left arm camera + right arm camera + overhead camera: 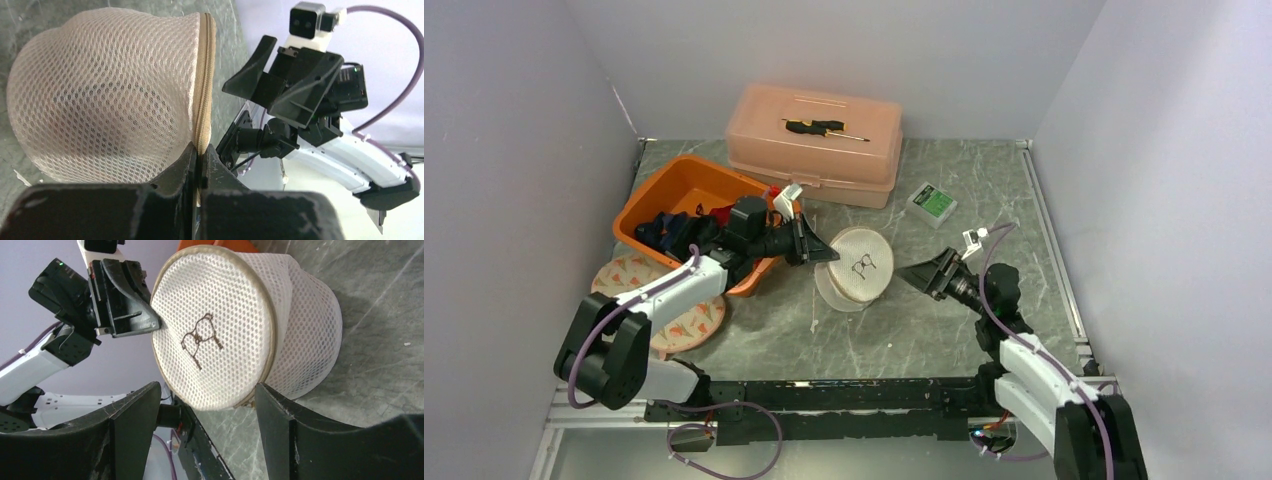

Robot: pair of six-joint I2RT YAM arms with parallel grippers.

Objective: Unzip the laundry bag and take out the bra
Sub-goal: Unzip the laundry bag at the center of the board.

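The round white mesh laundry bag [859, 265], stitched with a small brown bra emblem, sits tilted at mid-desk between the two arms. Its tan zipper band [205, 75] runs around the lid's rim. We cannot see the bra through the mesh. The left pincer [824, 252] is pressed together on that zippered rim, and we judge that it holds the bag steady and turns the lid toward the other arm. We cannot tell whether it holds the pull tab. The right pincer [914, 272] faces the lid with its jaws spread, near the bag but apart from it, apparently lined up to take the zipper. The marbled grey desk [944, 330] also carries an orange plastic tub [679, 190] of dark clothes behind the left arm.
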